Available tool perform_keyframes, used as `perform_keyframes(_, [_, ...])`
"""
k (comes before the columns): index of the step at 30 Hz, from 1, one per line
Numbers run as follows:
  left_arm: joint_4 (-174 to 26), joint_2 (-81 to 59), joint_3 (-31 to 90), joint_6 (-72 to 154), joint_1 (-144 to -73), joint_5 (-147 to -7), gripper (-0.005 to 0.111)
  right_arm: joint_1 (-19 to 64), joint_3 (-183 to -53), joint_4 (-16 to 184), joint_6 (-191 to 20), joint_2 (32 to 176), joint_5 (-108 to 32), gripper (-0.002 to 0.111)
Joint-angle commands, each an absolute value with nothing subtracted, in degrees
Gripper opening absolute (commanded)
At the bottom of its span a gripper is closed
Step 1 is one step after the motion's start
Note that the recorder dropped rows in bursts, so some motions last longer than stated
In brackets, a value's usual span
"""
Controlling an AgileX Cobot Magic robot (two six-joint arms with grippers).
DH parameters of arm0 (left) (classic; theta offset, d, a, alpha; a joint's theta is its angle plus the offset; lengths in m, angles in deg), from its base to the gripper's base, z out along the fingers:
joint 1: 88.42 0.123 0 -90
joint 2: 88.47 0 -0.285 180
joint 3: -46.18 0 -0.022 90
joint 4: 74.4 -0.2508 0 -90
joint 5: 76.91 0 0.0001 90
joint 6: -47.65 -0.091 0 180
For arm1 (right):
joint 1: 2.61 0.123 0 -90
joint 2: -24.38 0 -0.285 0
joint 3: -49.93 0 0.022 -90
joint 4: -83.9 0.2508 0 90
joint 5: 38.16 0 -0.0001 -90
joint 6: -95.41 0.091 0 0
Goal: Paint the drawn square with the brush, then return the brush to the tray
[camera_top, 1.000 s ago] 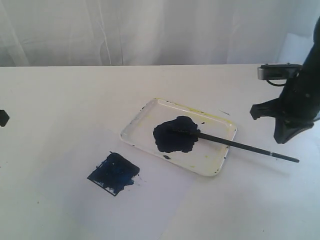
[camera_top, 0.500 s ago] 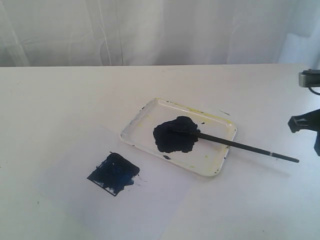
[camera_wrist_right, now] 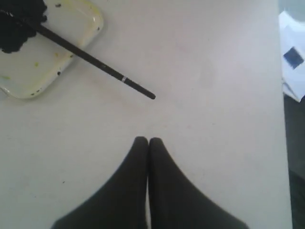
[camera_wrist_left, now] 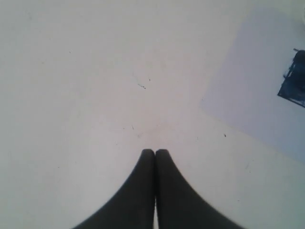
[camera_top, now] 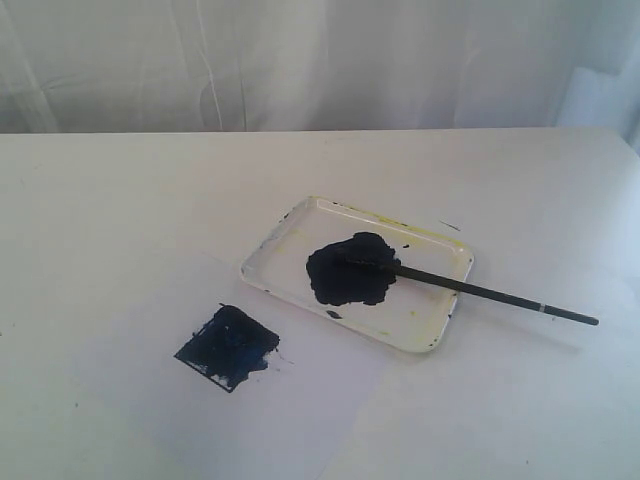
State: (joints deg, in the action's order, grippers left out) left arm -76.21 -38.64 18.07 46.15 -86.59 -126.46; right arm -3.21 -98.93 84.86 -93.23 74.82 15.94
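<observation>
My right arm has left the exterior view; right gripper (camera_wrist_right: pixel 148 139) and left gripper (camera_wrist_left: pixel 155 150) sit closed, empty. The brush (camera_top: pixel 480 292) rests tip-in on the tray (camera_top: pixel 425 330), handle past its rim, near the painted drawn square (camera_top: pixel 228 346).

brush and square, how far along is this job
Done: the drawn square is smeared dark blue, and the brush lies with its tip in the tray, handle over the rim. In hand: nothing; left gripper and right gripper are shut, empty. Left: apparently nothing.
</observation>
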Motion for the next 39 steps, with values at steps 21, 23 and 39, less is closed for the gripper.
perform_keyframes(21, [-77.0,-80.7,7.6,46.8,-89.2,-125.0,0.000,-3.0,-88.6,84.3,-93.4,32.2,16.7,0.000])
perform_keyframes(23, [-76.8,-80.7,5.9,47.7,-89.2,-125.4,0.000,-3.0,-86.9,84.3,-93.3,32.2,13.4,0.000])
perform_keyframes(39, [-73.7,-80.7,-23.4,50.2,-89.2,-86.5,0.000,-3.0,-62.3,84.4,-93.3,32.2,-29.1,0.000])
